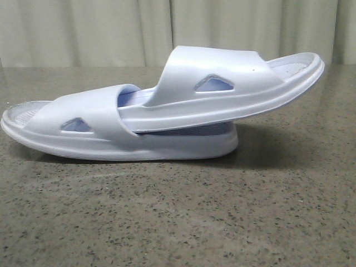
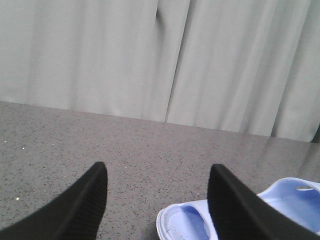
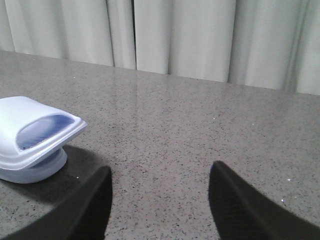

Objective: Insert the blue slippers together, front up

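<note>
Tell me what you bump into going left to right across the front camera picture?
Lower slipper lying flat on the table → upper slipper, its heel end tucked under the lower one's strap and its other end sticking up at the right.

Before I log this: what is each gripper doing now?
Left gripper: open, holding nothing.
Right gripper: open, holding nothing.

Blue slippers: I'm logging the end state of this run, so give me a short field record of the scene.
lower slipper: flat on the table
upper slipper: one end pushed under the lower slipper's strap, other end raised to the right
contact: nested, touching
left gripper: open, empty, beside the pair
right gripper: open, empty, beside the pair
backdrop: pale curtain
</note>
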You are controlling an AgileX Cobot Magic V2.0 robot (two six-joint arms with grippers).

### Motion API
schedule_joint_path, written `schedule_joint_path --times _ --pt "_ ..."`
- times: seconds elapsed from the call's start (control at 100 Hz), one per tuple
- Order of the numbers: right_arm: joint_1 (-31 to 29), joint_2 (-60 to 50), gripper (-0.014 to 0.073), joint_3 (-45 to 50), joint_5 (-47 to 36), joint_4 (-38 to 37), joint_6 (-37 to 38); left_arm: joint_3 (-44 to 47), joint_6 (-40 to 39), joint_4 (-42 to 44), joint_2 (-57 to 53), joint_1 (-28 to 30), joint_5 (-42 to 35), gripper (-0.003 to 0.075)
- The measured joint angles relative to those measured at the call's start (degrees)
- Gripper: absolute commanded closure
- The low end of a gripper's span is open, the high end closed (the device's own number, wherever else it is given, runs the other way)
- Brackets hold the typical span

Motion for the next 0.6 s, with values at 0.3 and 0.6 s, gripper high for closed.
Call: schedule_joint_path --times 0.3,0.6 --pt "0.0 0.0 0.0695 0.0 -0.09 0.0 0.11 0.0 0.0 0.0 0.0 0.0 -0.23 0.0704" --pt "0.0 0.0 0.0696 0.0 -0.21 0.0 0.11 0.0 0.0 0.0 0.0 0.0 -0.27 0.0704"
